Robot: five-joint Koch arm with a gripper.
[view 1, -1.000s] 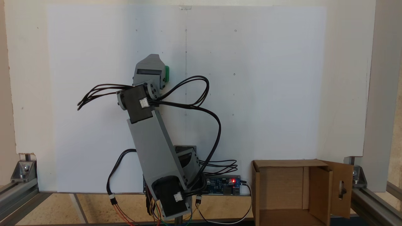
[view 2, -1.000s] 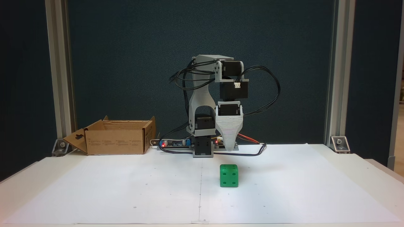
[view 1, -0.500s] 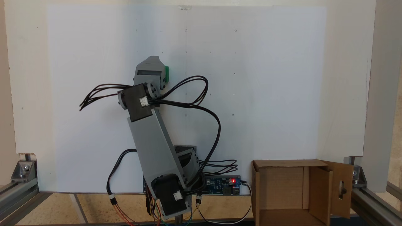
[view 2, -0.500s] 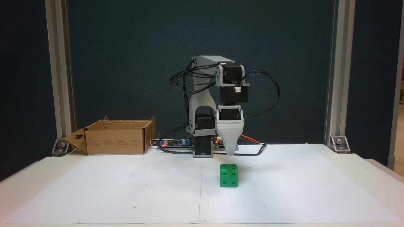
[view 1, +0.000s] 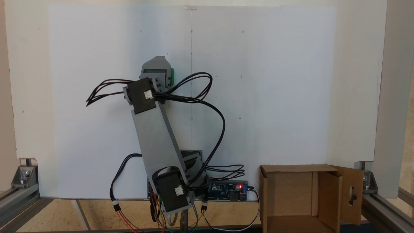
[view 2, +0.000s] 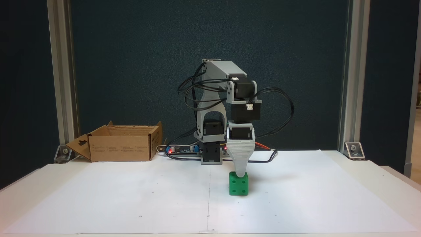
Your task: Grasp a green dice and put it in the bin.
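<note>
A Koch arm's gripper (view 2: 240, 173) points straight down at the green dice (view 2: 238, 186), its tapered tip overlapping the cube's top edge; whether the jaws are parted cannot be told. The bright cube with recessed pips sits on white paper (view 2: 131, 197) near table centre. The cardboard bin (view 2: 123, 142) stands far left beside the circuit board (view 2: 181, 149).

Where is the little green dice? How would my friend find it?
Find the big white paper sheet on the table, then the grey robot arm at its back edge. Right under the arm's pointed grey gripper sits the green dice, a small bright green cube with round pips, far smaller than the brown cardboard box.
</note>
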